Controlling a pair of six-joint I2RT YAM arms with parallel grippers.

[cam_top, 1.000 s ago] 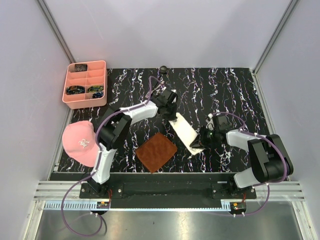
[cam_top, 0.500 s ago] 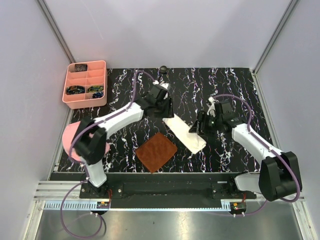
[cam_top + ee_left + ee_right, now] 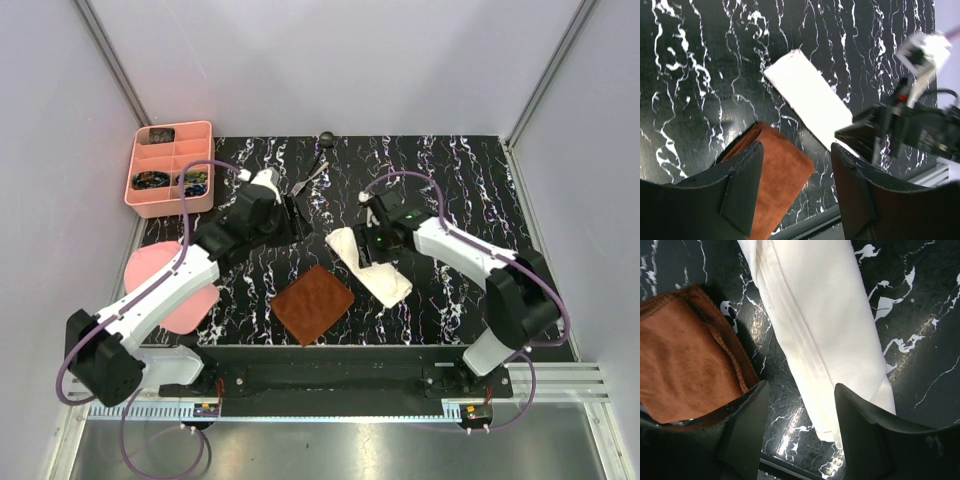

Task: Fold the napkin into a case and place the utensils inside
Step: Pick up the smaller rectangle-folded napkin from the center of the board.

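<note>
Black, white-veined counter (image 3: 450,170) enclosed by pale walls, shown from above and from both wrists. At its centre the napkin (image 3: 372,268) is seen already folded into a narrow case (image 3: 810,100), its long axis running from 10 to 4 o'clock. Stacked layers are visible along one long edge in the right wrist view. A brown mat (image 3: 313,303) lies just beside it at 7 o'clock, and a pink tray (image 3: 168,208) is set at the counter's 10 o'clock corner. The utensils, a fork (image 3: 306,183) and a spoon (image 3: 326,137), are found near the 12 o'clock edge, well apart from the case and not yet inside it.

The left gripper (image 3: 797,150) is held above mat and case, jaws apart and empty. The right gripper (image 3: 801,387) hangs low over the case, jaws likewise apart, gripping nothing.

Folding is still being finished, and loading is the step to come. It is best done by taking each utensil by its slim handle with the nearer left arm while the top layer is lifted at the open end, so that the case is neither dragged nor unfolded. Which end is open cannot be told.
</note>
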